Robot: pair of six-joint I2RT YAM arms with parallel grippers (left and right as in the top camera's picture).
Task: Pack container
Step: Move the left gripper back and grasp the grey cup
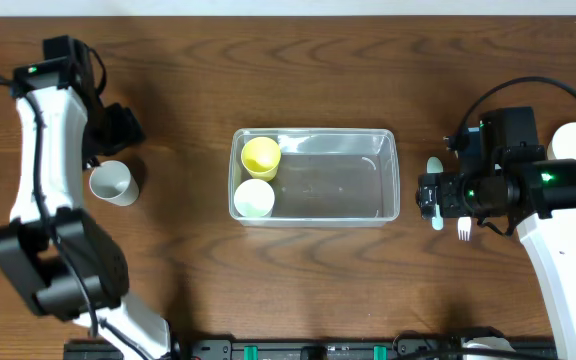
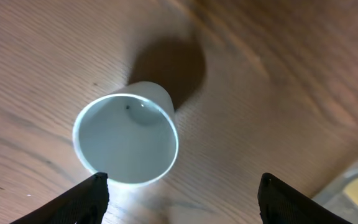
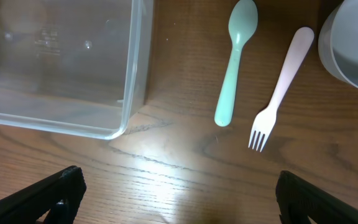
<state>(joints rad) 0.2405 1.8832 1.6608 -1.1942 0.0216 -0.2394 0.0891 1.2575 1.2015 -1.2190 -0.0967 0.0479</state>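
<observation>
Container: yellow cup, pale cup inside. Left of it: white cup under my left gripper, open, empty. Right gripper, open, empty.

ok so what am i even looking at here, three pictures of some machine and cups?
It is one table seen three ways. The top view shows two white robot arms, one at each side, each ending in a two-finger gripper. The other two pictures come from cameras on the wrists, so the dark tips at the bottom are the arm's own fingers.

In the middle sits a clear container holding a yellow cup and a pale cup. The left gripper is open above a white cup standing on the table. The right gripper is open above a green spoon and pink fork, beside a white bowl. Nothing is held.
</observation>
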